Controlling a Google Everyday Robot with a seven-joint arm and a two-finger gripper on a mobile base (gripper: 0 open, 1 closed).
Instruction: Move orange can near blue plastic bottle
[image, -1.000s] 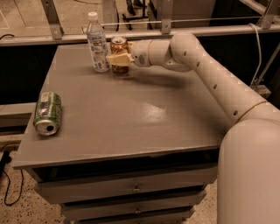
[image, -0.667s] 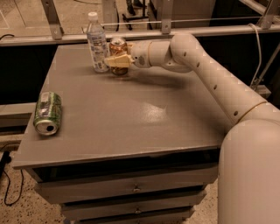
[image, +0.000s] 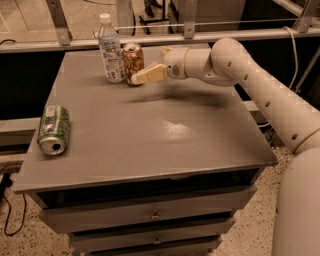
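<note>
Releasing the orange can, upright just beside the bottle at the table's far edge; placement looks done. Gripper close on its right, jaws spread, pinching nothing. Next: backing straight away without tipping either.

Arm outstretched leftward, claw spread wide

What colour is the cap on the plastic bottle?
White cap, seen best in the camera view; the gripper is just beside the orange can.
</note>
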